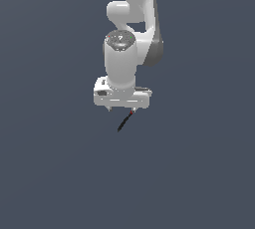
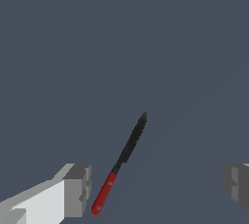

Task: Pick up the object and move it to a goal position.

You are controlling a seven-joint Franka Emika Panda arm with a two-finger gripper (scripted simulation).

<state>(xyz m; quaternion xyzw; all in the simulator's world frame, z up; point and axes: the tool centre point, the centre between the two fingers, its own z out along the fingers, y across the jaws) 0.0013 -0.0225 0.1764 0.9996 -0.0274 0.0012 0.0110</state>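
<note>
One white gripper [image 2: 155, 189] hangs over the plain grey floor [image 1: 199, 173], its two fingers [image 2: 75, 189] spread wide with nothing held. The black stick [image 2: 127, 149] with its red end lies between them, nearer one finger, untouched.

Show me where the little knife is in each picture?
Exterior view: the knife sits just under the white gripper, near the picture's middle, slanting down toward the exterior view's left.
Wrist view: the knife lies between the two grey fingers, nearer one of them, red handle closest to the camera.
Shared landmark: the knife's red handle, beside the gripper in both views.
</note>
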